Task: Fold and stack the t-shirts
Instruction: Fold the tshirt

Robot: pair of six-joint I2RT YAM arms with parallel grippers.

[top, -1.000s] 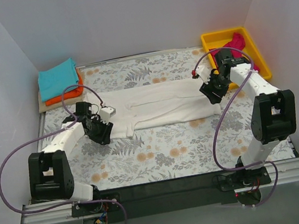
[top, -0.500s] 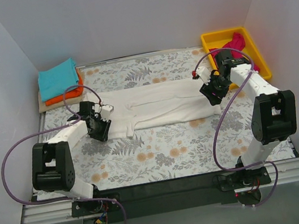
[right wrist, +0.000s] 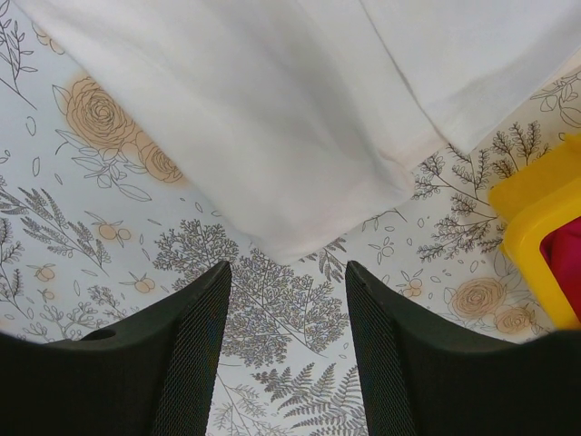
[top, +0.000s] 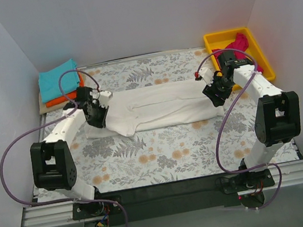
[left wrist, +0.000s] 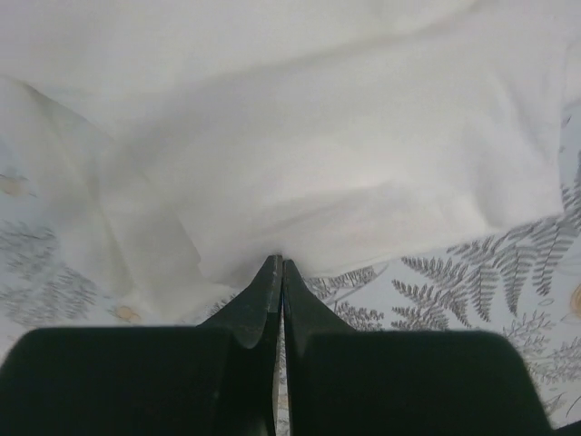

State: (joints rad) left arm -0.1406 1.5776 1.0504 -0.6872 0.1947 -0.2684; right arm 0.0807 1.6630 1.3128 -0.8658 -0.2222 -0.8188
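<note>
On L side, L hand (left wrist: 278, 265) pinches cream tee (top: 162, 106); R hand (right wrist: 287, 277) open.

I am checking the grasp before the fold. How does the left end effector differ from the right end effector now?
The left end effector is shut, pinching the edge of the cream-white t-shirt; the right end effector is open and holds nothing. The left end effector is at the shirt's left end; the right end effector is by its right corner, near the yellow bin. Both are black and face that shirt.

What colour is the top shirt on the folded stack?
The top shirt is teal, clearest in top external view.
</note>
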